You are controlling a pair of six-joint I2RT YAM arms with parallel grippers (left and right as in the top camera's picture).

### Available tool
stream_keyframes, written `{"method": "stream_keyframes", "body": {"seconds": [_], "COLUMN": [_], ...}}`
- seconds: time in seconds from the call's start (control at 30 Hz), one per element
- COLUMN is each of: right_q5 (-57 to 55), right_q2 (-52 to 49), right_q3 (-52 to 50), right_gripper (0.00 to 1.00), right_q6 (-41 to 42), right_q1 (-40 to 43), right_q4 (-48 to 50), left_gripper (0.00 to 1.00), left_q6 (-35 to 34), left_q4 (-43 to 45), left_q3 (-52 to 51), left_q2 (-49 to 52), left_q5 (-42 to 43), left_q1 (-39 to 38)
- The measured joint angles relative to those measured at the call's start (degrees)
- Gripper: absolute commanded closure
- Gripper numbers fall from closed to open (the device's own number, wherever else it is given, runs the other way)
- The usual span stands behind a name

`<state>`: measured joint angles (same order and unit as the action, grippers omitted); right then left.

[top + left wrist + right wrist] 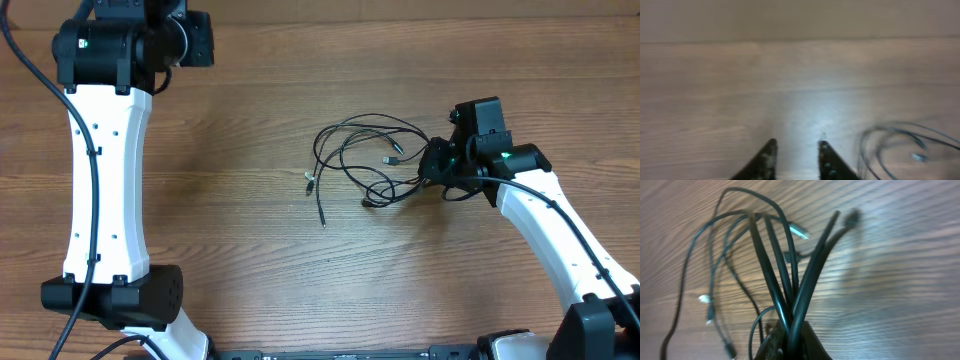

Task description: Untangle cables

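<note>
Right claw [434, 166]: closed tight on several strands of the cables [796, 305], gripping the bundle at its right edge. Cables: one tangled heap on the worktop [250, 260], right of centre. Loops fan left from the grip, and silver-tipped plugs lie loose among them. Left claw [796, 147]: partly open, nothing between its fingers, over bare wood, well apart from the heap.

Brown wood-grain table [250, 260], soft pale glare across its surface.

One tangle of cables [378, 197], two robot arms [100, 170] [560, 235], one table [250, 260].
</note>
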<state>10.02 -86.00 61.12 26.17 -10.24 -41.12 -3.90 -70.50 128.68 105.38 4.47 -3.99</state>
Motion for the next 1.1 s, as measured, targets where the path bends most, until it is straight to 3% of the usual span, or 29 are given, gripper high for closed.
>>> {"method": "stream_keyframes", "body": {"seconds": [0.2,0.4,0.73,0.93,1.1], "right_q5": [12.2,20.6,26.0,26.3,26.9], "right_q2": [0.0,0.0,-0.1,-0.1,-0.1], "right_q3": [0.0,-0.1,-0.3,-0.3,-0.3], "right_gripper": [0.96,0.96,0.96,0.96,0.96], "right_q6": [-4.5,-1.6,11.1,15.4,18.9], "right_q1": [0.0,0.0,0.0,0.0,0.0], "right_q4": [6.2,18.1,37.7,40.5,40.0], "left_gripper": [0.34,0.34,0.32,0.4,0.36], "left_q6": [-0.8,-0.9,-2.1,-3.7,-9.3], "left_q4": [-8.5,-14.3,-15.9,-16.3,-16.3], "left_q3": [0.0,0.0,0.0,0.0,0.0], "left_q2": [1.6,7.3,11.6,11.8,11.8], "left_q5": [12.3,21.0,24.8,25.6,24.1], "left_q1": [-1.7,-5.7,-11.5,-14.6,-15.5]}}
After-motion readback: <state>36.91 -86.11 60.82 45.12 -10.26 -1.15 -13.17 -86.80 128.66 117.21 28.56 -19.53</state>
